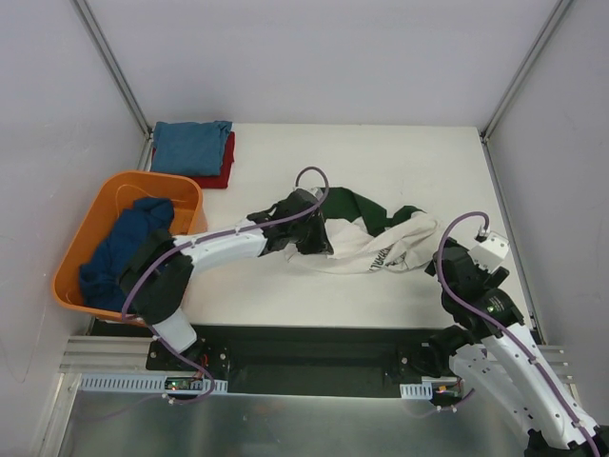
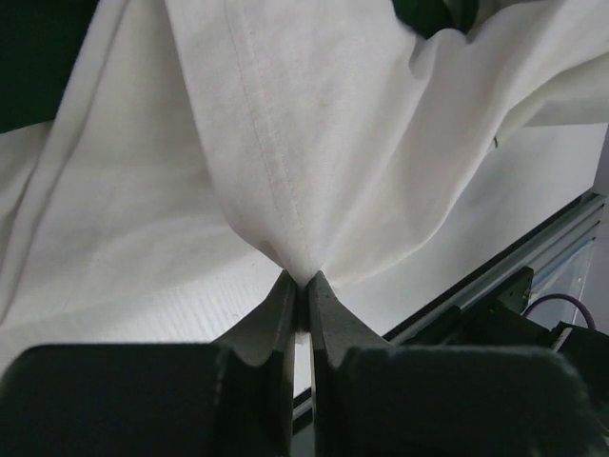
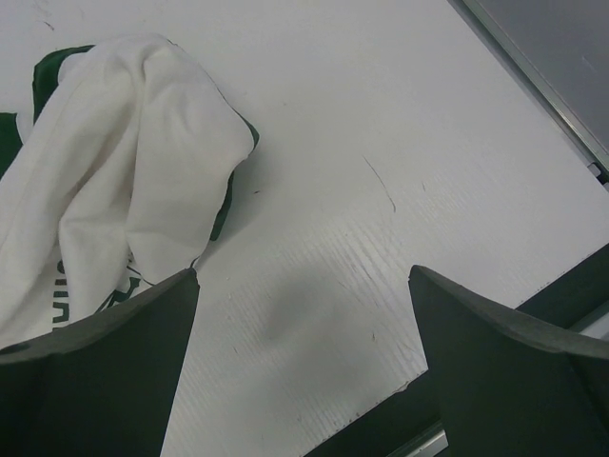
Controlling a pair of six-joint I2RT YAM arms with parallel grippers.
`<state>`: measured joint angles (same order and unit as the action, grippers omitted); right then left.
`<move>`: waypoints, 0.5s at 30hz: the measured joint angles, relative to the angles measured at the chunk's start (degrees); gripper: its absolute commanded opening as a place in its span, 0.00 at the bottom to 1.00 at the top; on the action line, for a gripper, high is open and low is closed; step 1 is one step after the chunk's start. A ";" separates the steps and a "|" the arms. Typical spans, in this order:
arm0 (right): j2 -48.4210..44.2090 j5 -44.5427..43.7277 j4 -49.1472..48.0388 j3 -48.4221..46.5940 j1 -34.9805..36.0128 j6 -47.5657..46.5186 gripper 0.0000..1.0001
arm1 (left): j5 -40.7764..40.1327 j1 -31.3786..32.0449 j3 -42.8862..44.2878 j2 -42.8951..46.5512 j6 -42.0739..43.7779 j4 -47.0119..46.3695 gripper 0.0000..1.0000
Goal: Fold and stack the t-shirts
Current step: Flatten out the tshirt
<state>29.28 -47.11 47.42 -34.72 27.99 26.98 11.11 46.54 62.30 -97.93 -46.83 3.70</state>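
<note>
**While the left claw (image 2: 303, 286) pinches the cream shirt (image 1: 376, 249)**

Near right, the right claw (image 3: 303, 286) gapes empty above the worktop (image 1: 419, 162). Mid-worktop, the left claw is clamped on a thin fold, which could slip free if tugged. Four shirts: this one, a dark blue shirt (image 1: 119, 252) in the one basket (image 1: 71, 257) at left, and a blue shirt (image 1: 190, 145) on a red shirt (image 1: 224, 171) far left.

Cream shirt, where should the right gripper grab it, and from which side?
Probably the bunched fold at the cream shirt's right end, coming low from the right: it mounds up facing the open right gripper, while the left gripper pinches the other side.
</note>
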 measured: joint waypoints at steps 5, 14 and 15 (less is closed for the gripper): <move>0.68 0.11 0.00 0.00 0.00 -0.04 0.97 | -5.75 -0.11 -5.25 14.36 1.64 1.46 0.00; 2.64 1.90 1.31 -2.05 0.00 0.13 0.97 | -25.40 -2.08 -15.98 47.56 2.60 10.40 0.00; 3.26 2.45 1.92 -2.91 0.00 0.33 0.97 | -26.95 -2.34 -17.35 50.90 2.45 11.72 0.00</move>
<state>32.53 -44.66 49.34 -37.63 27.99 27.31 -15.84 44.21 44.95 -47.03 -44.38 15.42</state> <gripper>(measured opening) 0.967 0.029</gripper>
